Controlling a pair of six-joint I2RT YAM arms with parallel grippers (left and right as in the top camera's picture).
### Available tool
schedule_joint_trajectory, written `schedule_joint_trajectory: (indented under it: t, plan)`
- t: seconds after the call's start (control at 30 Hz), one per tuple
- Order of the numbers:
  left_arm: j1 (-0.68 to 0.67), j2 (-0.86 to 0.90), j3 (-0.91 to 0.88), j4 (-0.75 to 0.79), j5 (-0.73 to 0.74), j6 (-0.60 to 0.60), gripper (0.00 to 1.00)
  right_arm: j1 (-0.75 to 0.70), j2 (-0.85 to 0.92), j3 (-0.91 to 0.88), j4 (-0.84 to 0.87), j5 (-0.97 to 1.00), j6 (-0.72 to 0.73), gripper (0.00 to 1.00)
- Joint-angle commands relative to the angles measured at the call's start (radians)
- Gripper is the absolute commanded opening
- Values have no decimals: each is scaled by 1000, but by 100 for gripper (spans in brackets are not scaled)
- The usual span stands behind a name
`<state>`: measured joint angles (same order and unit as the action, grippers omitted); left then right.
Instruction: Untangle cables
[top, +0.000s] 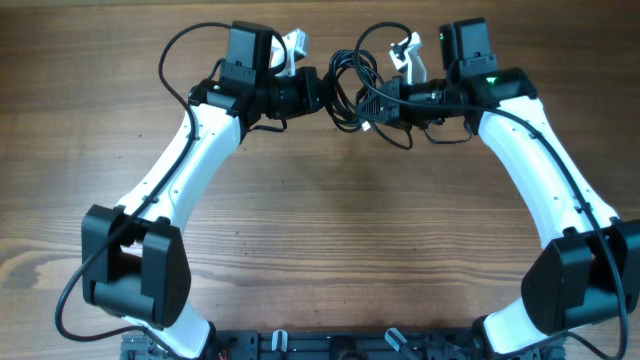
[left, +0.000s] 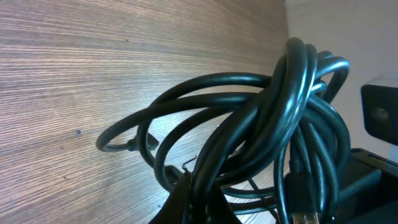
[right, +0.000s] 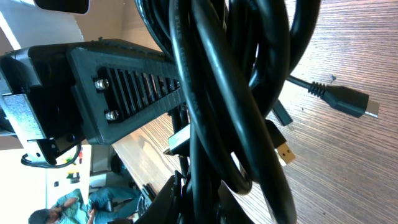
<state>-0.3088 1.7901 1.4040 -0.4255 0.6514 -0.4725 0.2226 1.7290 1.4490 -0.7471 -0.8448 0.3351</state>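
The cables (top: 347, 85) are a tangled bundle of thin black cords held between both arms near the table's far edge. My left gripper (top: 320, 92) is shut on strands at the bundle's left side. In the left wrist view its jaws (left: 200, 200) pinch a few strands of the cables (left: 261, 124), and a USB plug (left: 303, 202) hangs at the lower right. My right gripper (top: 368, 100) is shut on the bundle's right side. In the right wrist view its jaws (right: 199, 199) clamp the cables (right: 217, 93), with a black plug (right: 348, 101) and a gold USB plug (right: 285, 152) sticking out.
The wooden table (top: 340, 220) spreads below the arms. The left gripper's black body (right: 124, 93) sits very close in the right wrist view. The arms' own thicker wires (top: 180, 50) loop beside them. A black rail (top: 330, 345) runs along the near edge.
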Motion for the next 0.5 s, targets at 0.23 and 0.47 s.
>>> schedule_joint_trajectory:
  t: [0.23, 0.47]
  plan:
    - [53, 5, 7, -71, -82, 82, 4, 16, -30, 17, -3, 276, 17, 62]
    - [66, 5, 7, -87, -81, 85, 4, 12, -31, 49, 0, 343, 35, 70]
